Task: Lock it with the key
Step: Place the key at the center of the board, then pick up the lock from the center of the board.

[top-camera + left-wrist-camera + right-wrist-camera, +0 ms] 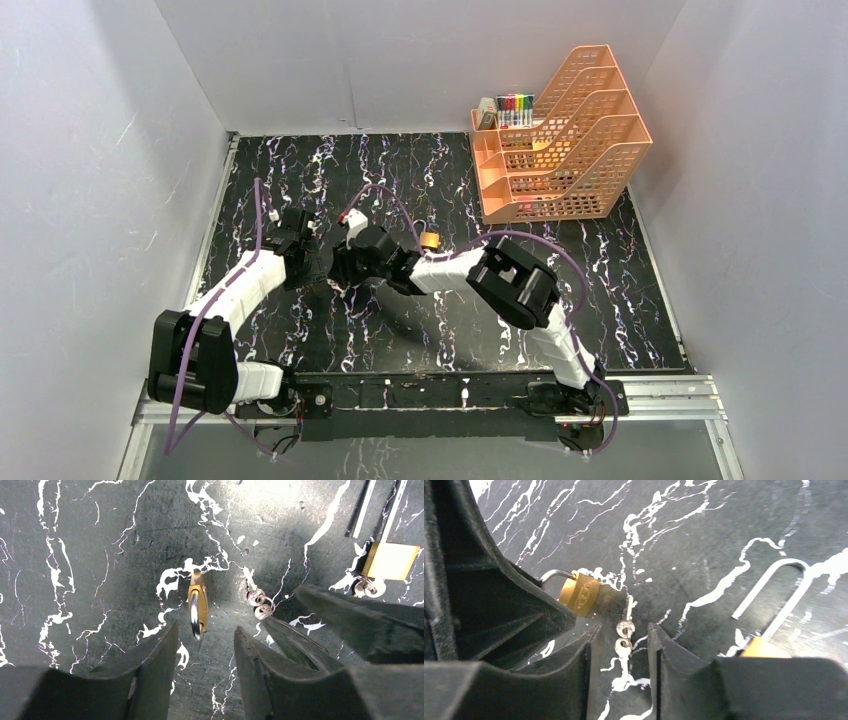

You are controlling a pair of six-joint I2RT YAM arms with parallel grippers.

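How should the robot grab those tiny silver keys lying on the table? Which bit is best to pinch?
Probably the round heads, their widest part, coming straight down from above. The keys lie flat on the table, so they are too thin to catch from the side. The fingers should close across the heads' edges. The right pincer is open, with a finger on each side of them.

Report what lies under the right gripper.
Keys on the table, between the open fingers of the right gripper. The brass body of the long-shackle padlock is mostly hidden behind one finger.
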